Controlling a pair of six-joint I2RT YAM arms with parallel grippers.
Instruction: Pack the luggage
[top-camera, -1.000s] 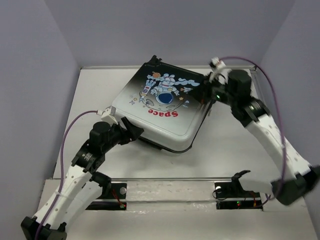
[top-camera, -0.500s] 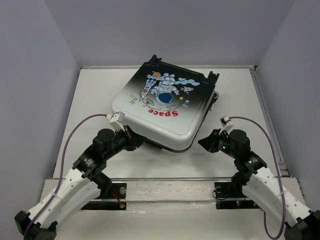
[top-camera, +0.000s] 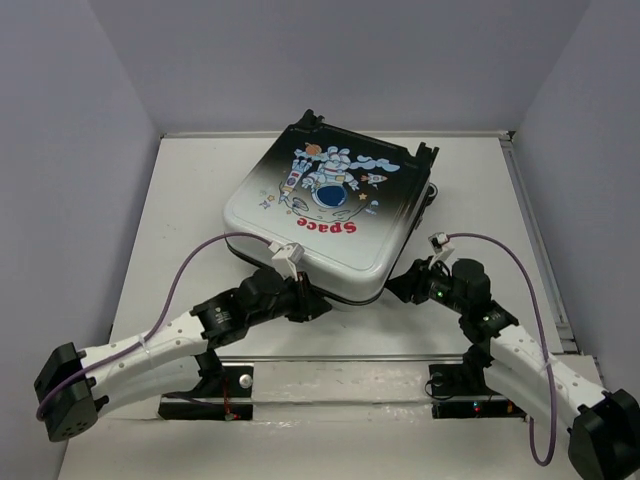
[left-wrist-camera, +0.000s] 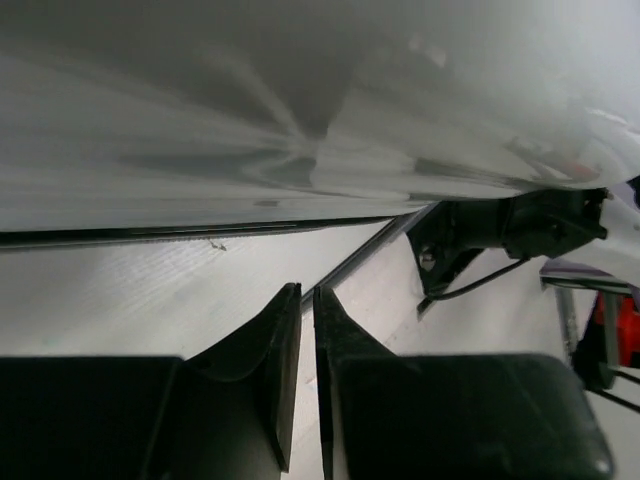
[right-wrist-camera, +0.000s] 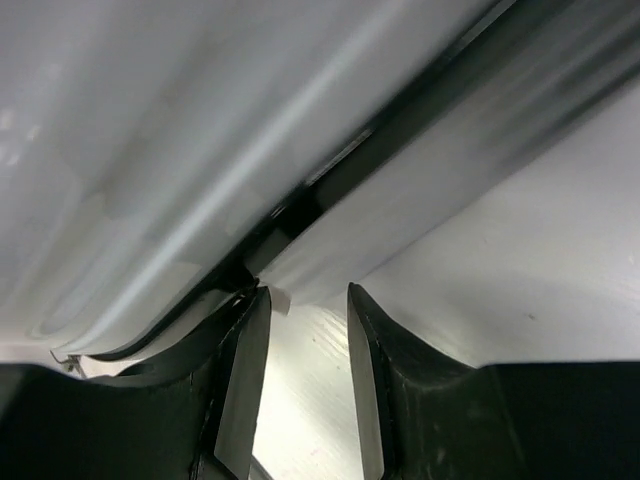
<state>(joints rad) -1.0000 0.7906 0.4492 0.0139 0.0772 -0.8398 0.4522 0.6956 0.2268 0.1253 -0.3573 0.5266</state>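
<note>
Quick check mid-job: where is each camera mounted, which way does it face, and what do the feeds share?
Top external: above and behind, looking down on table, both arms, luggage.
Left wrist: low, facing the luggage's near edge; left hand nearly closed.
Right wrist: facing its seam; right hand parted.
Shared: the luggage appears in all three.

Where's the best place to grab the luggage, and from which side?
Probably the luggage is best taken at its near rim, where the seam between the two shells shows, coming in low from the arms' side. The broad printed top is smooth and flat, offering two fingers nothing to pinch.
</note>
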